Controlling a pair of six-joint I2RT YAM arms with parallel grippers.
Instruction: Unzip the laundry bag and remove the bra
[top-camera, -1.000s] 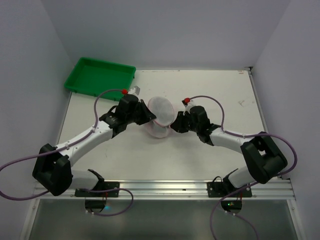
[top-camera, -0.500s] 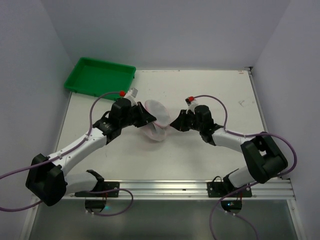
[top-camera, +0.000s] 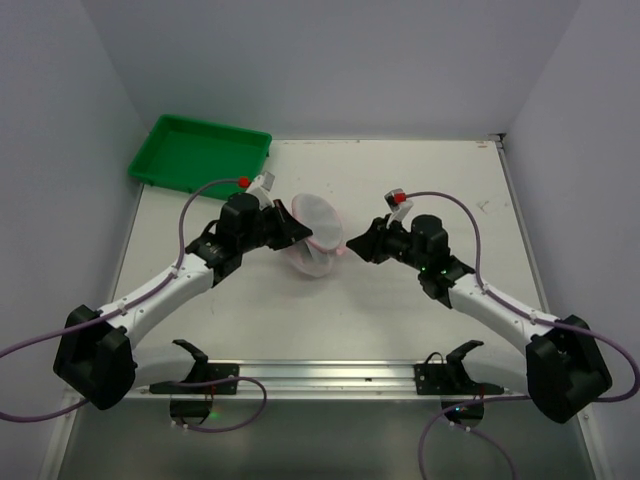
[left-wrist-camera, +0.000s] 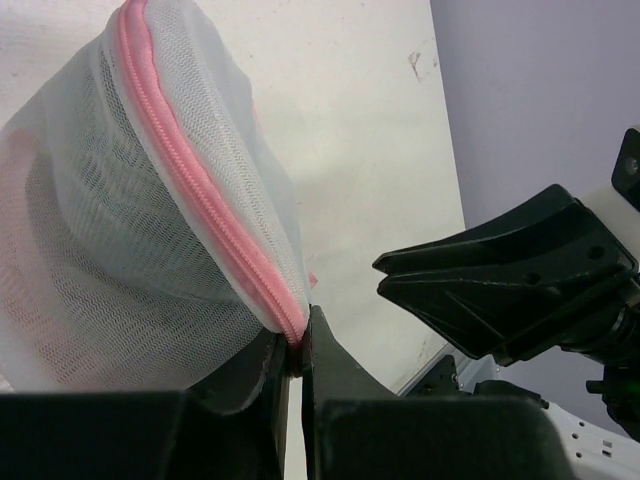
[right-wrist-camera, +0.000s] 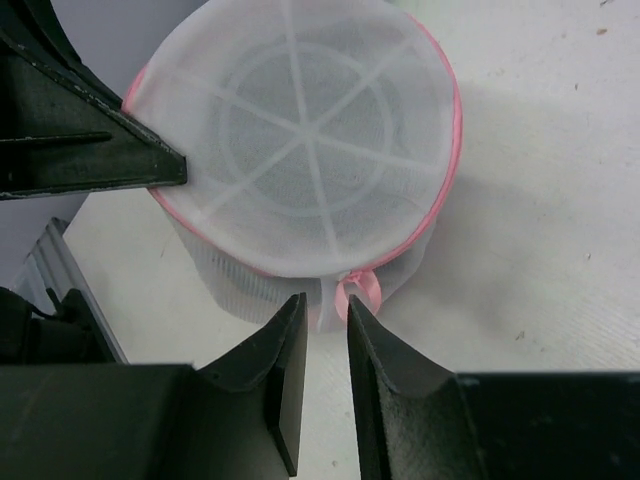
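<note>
The laundry bag tilts at mid-desk. Our left pincer clamps its pink zipper rim from the left. Our right pincer, slightly open and empty, hovers just right of it. A green tray lies beyond-left.

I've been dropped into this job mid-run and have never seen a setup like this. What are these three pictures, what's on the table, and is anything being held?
Two robot arms, each ending in a two-finger gripper, are bolted at the near edge of the table. The overhead view looks down from behind them, with the left arm on the left and the right arm on the right. The other two views come from a camera on each wrist, looking along that gripper's fingers. On the table are a green tray in the far left corner and a round white mesh laundry bag between the arms. The left gripper is pinched shut on the bag's pink zipper rim. The right gripper holds nothing; its jaws stand slightly apart, just short of a small pink loop on the rim.
</note>
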